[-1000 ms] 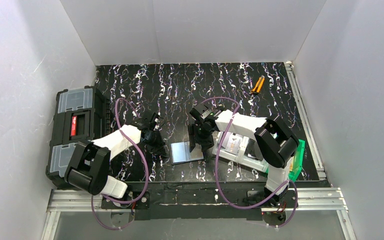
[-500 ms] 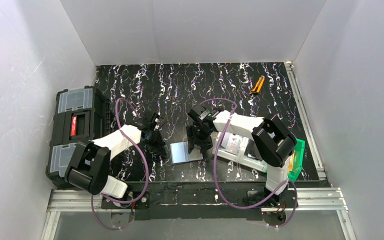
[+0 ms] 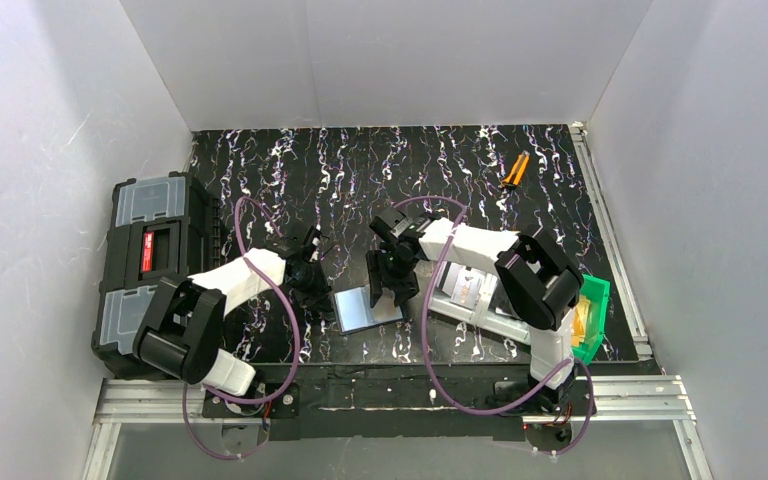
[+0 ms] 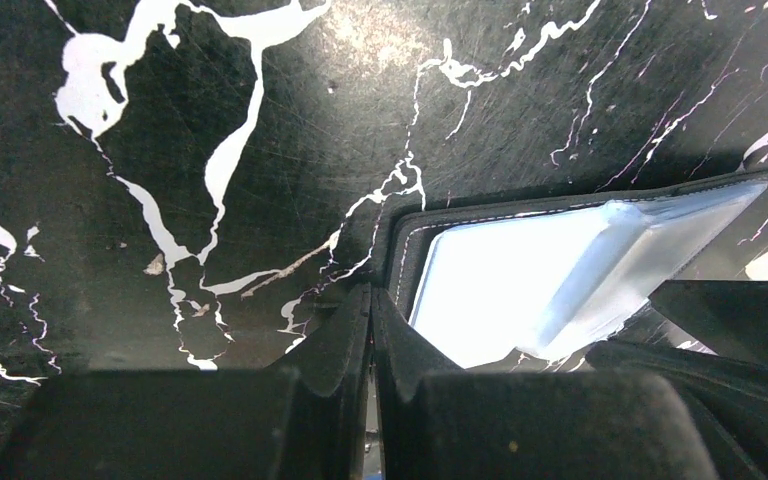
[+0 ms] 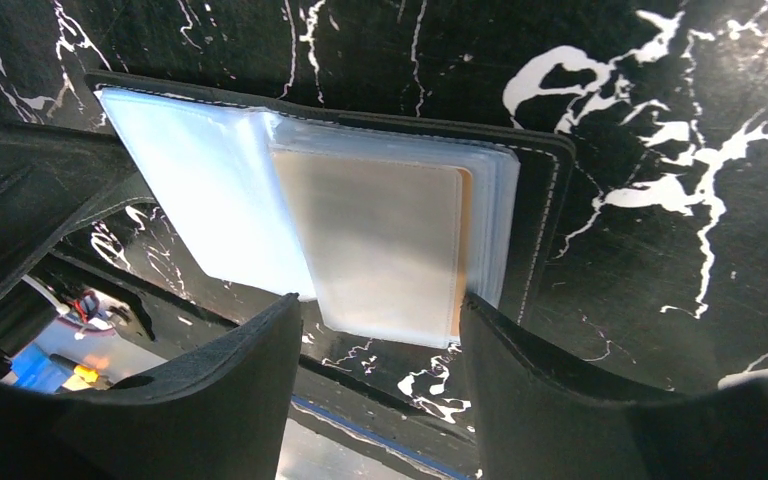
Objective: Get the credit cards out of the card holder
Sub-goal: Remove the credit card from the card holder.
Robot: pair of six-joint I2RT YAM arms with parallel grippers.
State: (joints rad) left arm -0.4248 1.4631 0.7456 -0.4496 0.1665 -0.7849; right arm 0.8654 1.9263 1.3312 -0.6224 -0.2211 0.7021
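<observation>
The card holder point(image 3: 362, 307) lies open on the black marbled table, its glossy blue-grey pockets facing up. My left gripper point(image 3: 316, 290) is shut, with its tips point(image 4: 372, 297) at the holder's point(image 4: 520, 262) left edge. Nothing shows between its fingers. My right gripper point(image 3: 386, 280) stands open over the holder's right half. In the right wrist view, the near end of the pocket stack lies between its fingers point(image 5: 378, 305). A pale silvery credit card point(image 5: 380, 235) sits in the top pocket. An orange-tan card edge point(image 5: 463, 250) shows just behind it, inside the holder's black rim point(image 5: 545, 190).
A big black toolbox point(image 3: 148, 270) stands at the left edge. A grey bin point(image 3: 472, 295) and a green bin point(image 3: 592, 318) sit under the right arm. A small orange-handled tool point(image 3: 513, 170) lies at the far right. White walls close in three sides.
My right gripper has moved a little left and nearer, over the holder's right half, with its jaws still apart. The left gripper stays shut at the holder's left edge.
</observation>
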